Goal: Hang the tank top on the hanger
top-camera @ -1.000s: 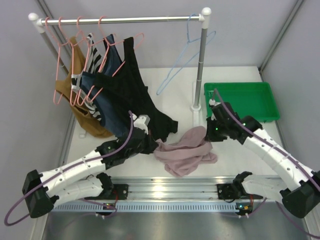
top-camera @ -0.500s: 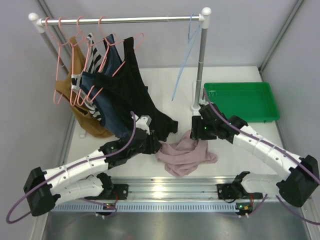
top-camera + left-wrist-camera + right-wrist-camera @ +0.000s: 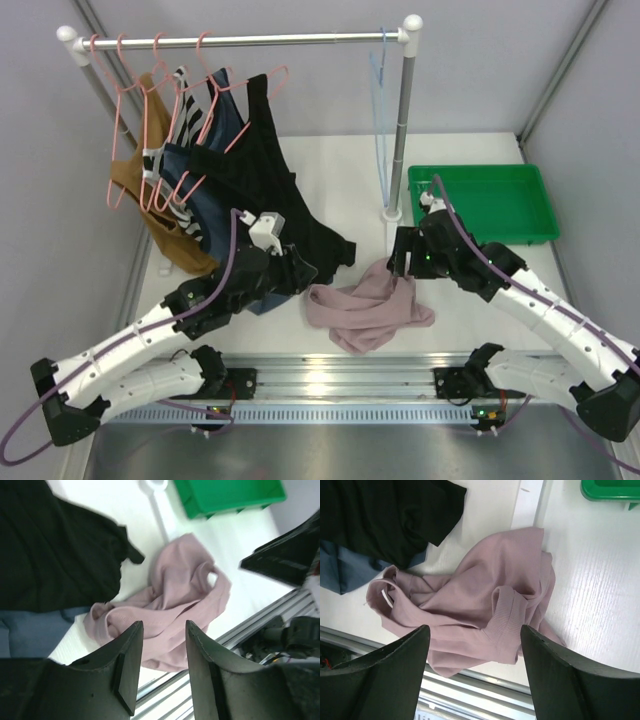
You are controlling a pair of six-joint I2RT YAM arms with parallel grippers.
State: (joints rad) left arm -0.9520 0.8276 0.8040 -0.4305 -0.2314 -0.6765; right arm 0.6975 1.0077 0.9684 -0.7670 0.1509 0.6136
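Mauve tank top crumpled on counter, directly under both sets of jaws, ungripped.
Parted, empty left jaws above the near end of the heap; wide-spread, empty right jaws over a ribbed strap loop just below the tips. Pinch one strap edge per side, not the bunched middle, then lift and pull apart to open the neckline. Keep left jaws off the black top just beside the heap, slightly beyond them, or risk lifting two layers. Expect limp fabric to sag and twist: grip deep on the ribbing. Light-blue hanger on the rail, up and well beyond the right jaws, edge-on from overhead; steady before threading a strap.
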